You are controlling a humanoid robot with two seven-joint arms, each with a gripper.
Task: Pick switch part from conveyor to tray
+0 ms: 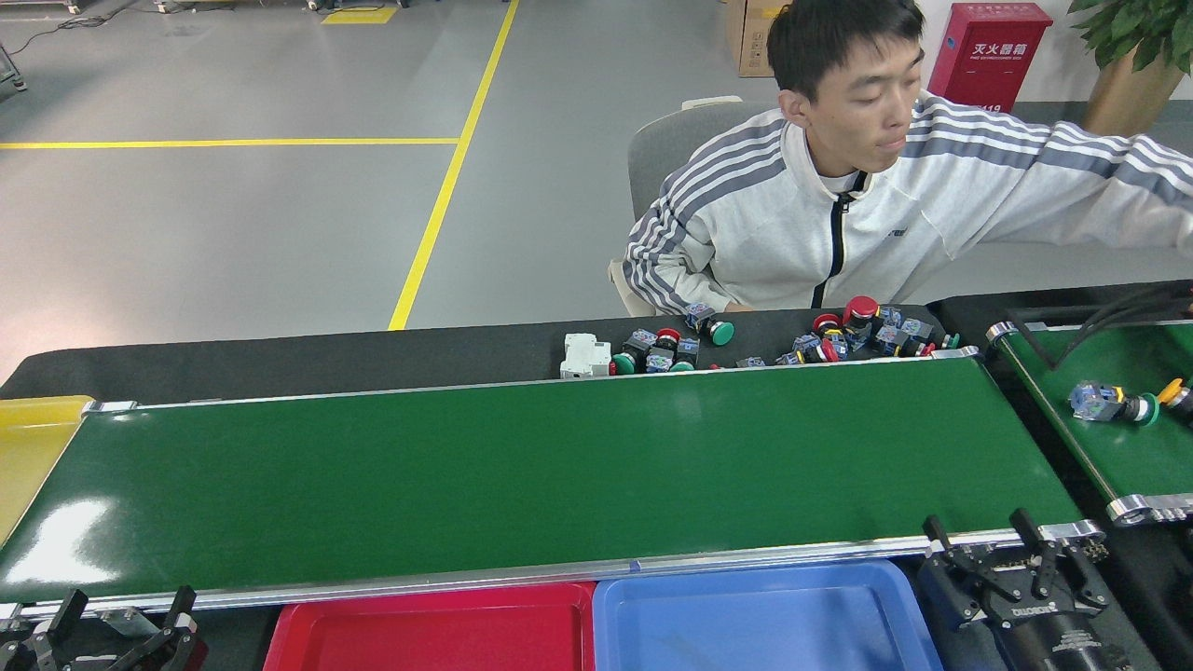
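Conveyor: long glossy green belt [522,475] with silver edge rails, running left to right across the view; its surface is bare.
Switch parts, far side: a loose cluster [746,343] of red- and green-capped push-button switches on the black table just beyond the belt's far rail, beside a white breaker-like block [585,357].
Switch parts, side belt: one blue-and-green-capped unit [1111,403] and a yellow-capped one [1176,395] lie on the narrower green belt [1128,457] at the right.
Trays: a red tray [438,634] and a blue tray [764,620] sit side by side below the near rail, both holding nothing.
Left gripper: [121,610] at the lower left edge, fingers spread apart, gripping nothing.
Right gripper: [983,539] at the lower right, just beside the blue tray, fingers parted and unloaded, tips near the belt's near rail.
Person: seated behind the table in a grey striped jacket [839,224], one arm stretched toward the right edge.
Yellow bin: [28,447] at the belt's left end.
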